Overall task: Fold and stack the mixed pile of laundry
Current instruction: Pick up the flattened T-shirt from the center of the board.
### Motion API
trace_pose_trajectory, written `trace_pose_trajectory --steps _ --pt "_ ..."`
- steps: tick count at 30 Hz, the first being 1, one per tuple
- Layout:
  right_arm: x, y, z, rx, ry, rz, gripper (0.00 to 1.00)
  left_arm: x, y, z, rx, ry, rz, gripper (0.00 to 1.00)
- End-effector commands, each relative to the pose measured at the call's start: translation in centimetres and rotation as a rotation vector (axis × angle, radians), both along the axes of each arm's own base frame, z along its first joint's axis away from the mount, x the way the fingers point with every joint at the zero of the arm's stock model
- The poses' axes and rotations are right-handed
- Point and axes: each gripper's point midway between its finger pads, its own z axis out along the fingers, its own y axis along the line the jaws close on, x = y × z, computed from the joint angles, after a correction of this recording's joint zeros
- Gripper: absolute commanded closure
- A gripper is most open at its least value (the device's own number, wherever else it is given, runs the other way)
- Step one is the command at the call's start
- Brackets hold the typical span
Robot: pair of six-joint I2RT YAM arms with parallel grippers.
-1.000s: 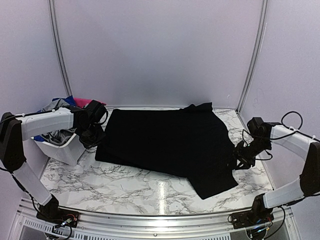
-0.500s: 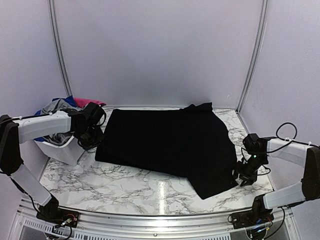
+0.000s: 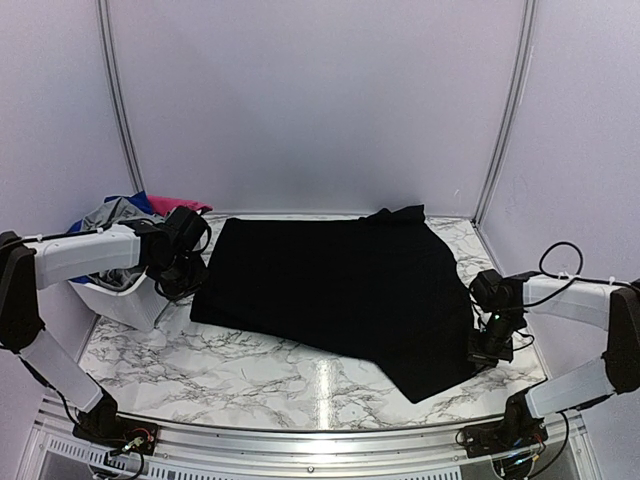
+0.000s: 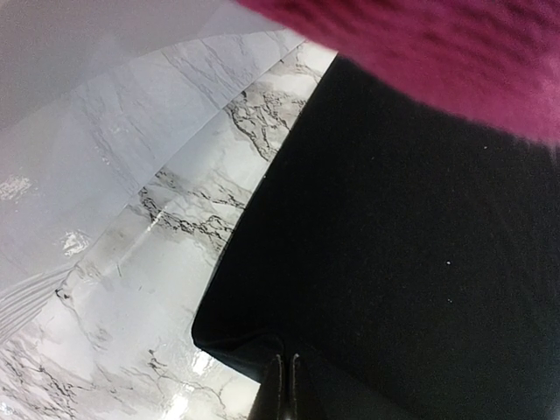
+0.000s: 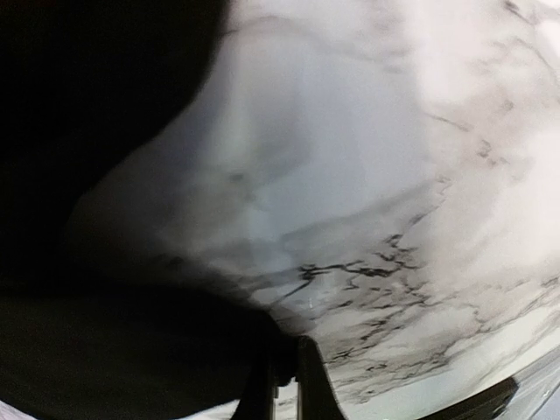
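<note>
Well: black garment (image 3: 340, 285) lying spread on tabletop (image 3: 270, 375). Left jaws closed, pinching its corner. Right jaws nearly closed at other edge, cannot tell if gripping. Thin bite maybe slipping, fold then going crooked.

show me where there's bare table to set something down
Widest bare patch: the table in front, between the black garment and the near rail. Smaller one at the far right corner. Crowded left by the basket and left pincer, right by the right pincer.

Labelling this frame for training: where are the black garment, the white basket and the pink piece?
black garment (image 3: 330, 285), top view, flat middle.
white basket (image 3: 125, 302), top view, near wall.
pink piece (image 3: 172, 205), top view, upper fold.
</note>
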Motion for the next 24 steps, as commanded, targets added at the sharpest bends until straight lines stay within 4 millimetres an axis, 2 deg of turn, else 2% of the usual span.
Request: trace_pose_trajectory --steps 1,6,10,17,20,24 --pt "0.8 3.7 -1.8 0.172 -0.007 0.033 1.0 -2.0 0.8 -1.5 -0.002 0.075 0.017 1.0" --pt "3.7 5.0 3.5 0.235 -0.151 0.057 1.0 -2.1 0.6 -1.3 -0.017 0.07 0.008 1.0" --pt "5.2 6.5 8.6 0.331 -0.272 0.062 1.0 -2.2 0.1 -0.6 -0.029 0.058 -0.018 1.0" --pt "7.3 8.6 16.2 0.48 -0.492 0.091 1.0 -3.2 0.2 -0.2 -0.051 0.054 -0.008 1.0" --pt "8.9 9.2 19.0 0.52 -0.589 0.101 1.0 -2.9 0.2 0.2 -0.044 0.043 -0.022 1.0" --pt "11.4 9.2 22.6 0.527 -0.714 0.084 1.0 -1.8 0.2 1.8 -0.023 0.006 -0.025 1.0"
